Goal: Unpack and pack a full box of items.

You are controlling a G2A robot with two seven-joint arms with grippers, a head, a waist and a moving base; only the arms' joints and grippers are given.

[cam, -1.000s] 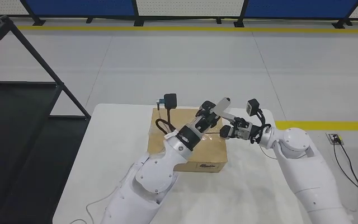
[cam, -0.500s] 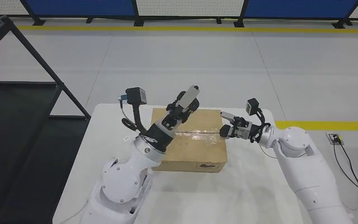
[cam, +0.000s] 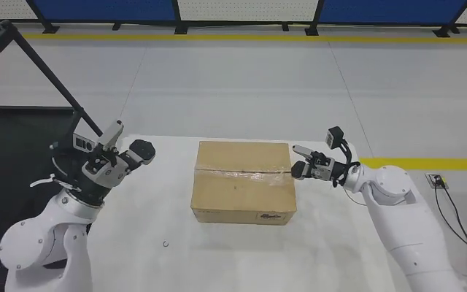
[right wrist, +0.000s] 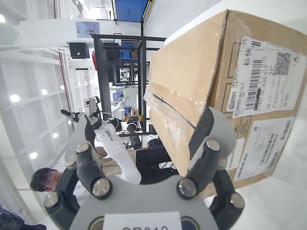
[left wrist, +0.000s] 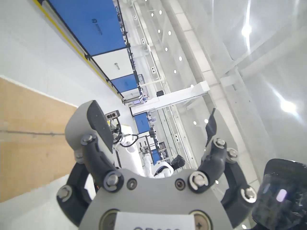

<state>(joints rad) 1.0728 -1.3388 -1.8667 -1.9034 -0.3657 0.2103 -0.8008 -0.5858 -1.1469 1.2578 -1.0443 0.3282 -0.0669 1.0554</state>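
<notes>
A closed cardboard box (cam: 243, 182), taped along its top seam, sits in the middle of the white table (cam: 146, 241). My left gripper (cam: 109, 142) is raised at the table's left edge, well away from the box, and points upward. Its fingers stand open with nothing between them (left wrist: 153, 123), and the box (left wrist: 28, 132) lies off to one side. My right gripper (cam: 298, 160) hovers just off the box's right end, level with the top seam. It is open and empty (right wrist: 144, 130), one fingertip (right wrist: 203, 128) close to the labelled end of the box (right wrist: 191, 84).
A small dark ring (cam: 166, 244) lies on the table in front of the box, toward the left. A black metal rack (cam: 44, 80) stands beyond the table's left edge. Bare table surrounds the box on all sides.
My left arm has swung away from above the box, leftward to the table's left edge. The right gripper has barely moved.
</notes>
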